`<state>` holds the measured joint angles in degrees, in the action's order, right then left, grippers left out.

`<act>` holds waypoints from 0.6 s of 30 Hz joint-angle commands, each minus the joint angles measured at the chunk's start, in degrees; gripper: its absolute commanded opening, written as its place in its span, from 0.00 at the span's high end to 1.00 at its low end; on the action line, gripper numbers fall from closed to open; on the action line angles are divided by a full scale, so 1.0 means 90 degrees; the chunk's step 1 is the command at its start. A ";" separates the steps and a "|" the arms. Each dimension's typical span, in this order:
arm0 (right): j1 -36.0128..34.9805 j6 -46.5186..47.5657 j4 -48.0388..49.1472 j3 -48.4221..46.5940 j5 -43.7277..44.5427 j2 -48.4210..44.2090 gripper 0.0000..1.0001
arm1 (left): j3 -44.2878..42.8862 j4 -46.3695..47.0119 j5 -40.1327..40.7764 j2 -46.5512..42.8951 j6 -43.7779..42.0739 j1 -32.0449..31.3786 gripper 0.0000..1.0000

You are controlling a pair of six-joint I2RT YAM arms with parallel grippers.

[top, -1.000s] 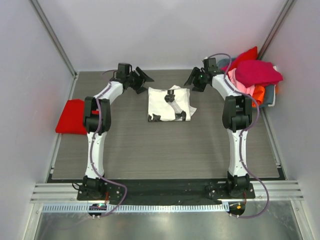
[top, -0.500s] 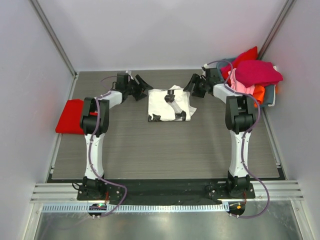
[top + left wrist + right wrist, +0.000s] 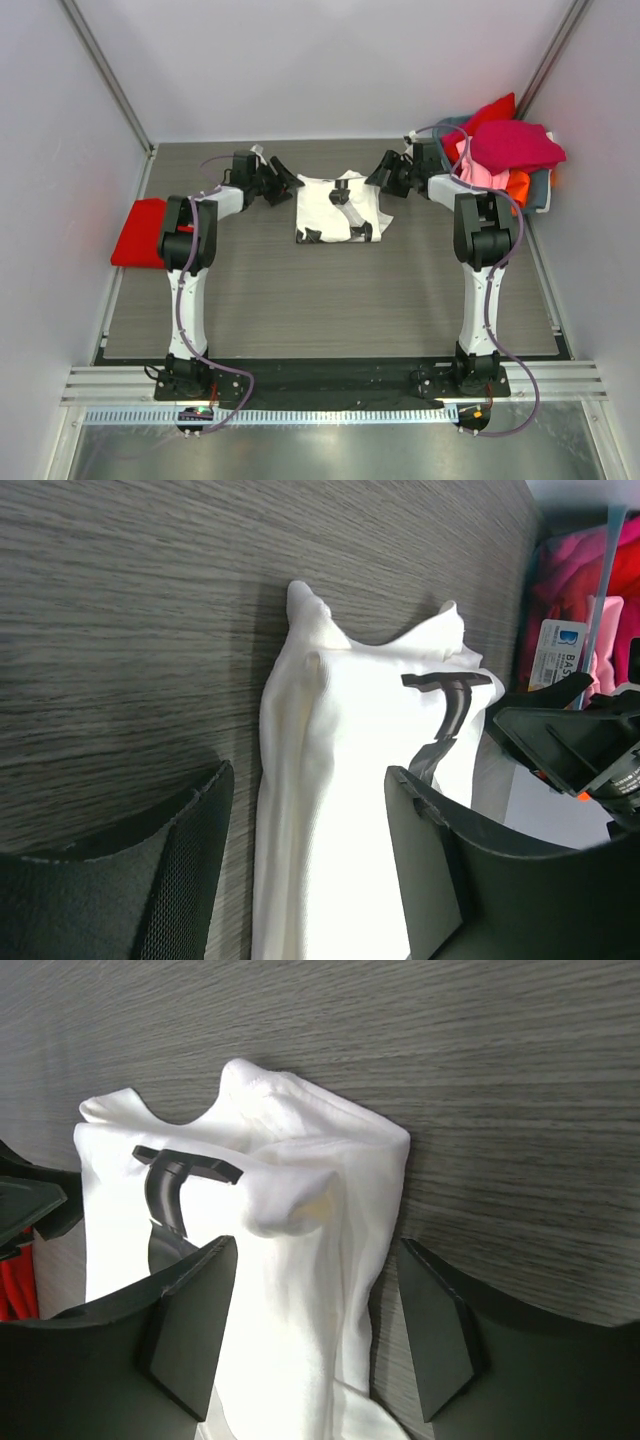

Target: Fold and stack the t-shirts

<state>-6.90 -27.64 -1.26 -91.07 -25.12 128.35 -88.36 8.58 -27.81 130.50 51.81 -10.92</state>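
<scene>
Top view: one red shirt (image 3: 140, 232) lies folded at the left. The white shirt (image 3: 338, 208) sits part-folded at the far middle, and a pile of shirts (image 3: 505, 150) waits far right.

Left wrist view: the left gripper (image 3: 308, 775) is wide, straddling the white shirt's edge.

Right wrist view: the right gripper (image 3: 318, 1243) is equally wide and grips nothing.

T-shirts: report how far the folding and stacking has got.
Done: the red t-shirt looks folded, far left. In hand: the white t-shirt, partly folded, left hand and right hand open at its far corners. Left: the heap of pink, magenta and orange shirts, far right.
</scene>
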 commanded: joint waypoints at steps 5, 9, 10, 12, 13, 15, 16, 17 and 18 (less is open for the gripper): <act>0.0034 -0.0230 0.0180 -0.0427 -0.0187 0.0171 0.39 | -0.0143 -0.0230 0.0034 -0.0262 -0.0171 0.0002 0.38; 0.0034 -0.0279 -0.0231 -0.0750 0.0173 0.0455 0.42 | -0.0397 -0.0416 0.0072 -0.0076 -0.0171 -0.0037 0.41; 0.0034 -0.0308 -0.0289 -0.0809 0.0242 0.0503 0.43 | -0.0455 -0.0493 0.0092 0.0021 -0.0171 -0.0056 0.41; 0.0063 -0.0424 -0.0455 -0.0984 0.0340 0.0659 0.49 | -0.0670 -0.0562 0.0141 0.0119 -0.0171 -0.0076 0.42; 0.0082 -0.0483 -0.0504 -0.1033 0.0476 0.0718 0.52 | -0.0748 -0.0669 0.0228 0.0168 -0.0181 -0.0086 0.43; 0.0160 -0.0630 -0.0670 -0.1170 0.0545 0.0884 0.63 | -0.0973 -0.0777 0.0326 0.0314 -0.0171 -0.0095 0.45; 0.0190 -0.0737 -0.0681 -0.1180 0.0526 0.0923 0.65 | -0.1051 -0.0893 0.0452 0.0363 -0.0171 -0.0096 0.48; 0.0200 -0.0796 -0.0700 -0.1180 0.0555 0.0953 0.70 | -0.1158 -0.0933 0.0492 0.0470 -0.0152 -0.0096 0.50; 0.0258 -0.0922 -0.0710 -0.1180 0.0575 0.1002 0.75 | -0.1207 -0.0934 0.0522 0.0510 -0.0132 -0.0096 0.56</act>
<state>-6.02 -33.08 -5.23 -100.16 -23.27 135.50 -96.49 2.24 -25.12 133.23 51.64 -11.57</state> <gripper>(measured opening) 0.286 0.485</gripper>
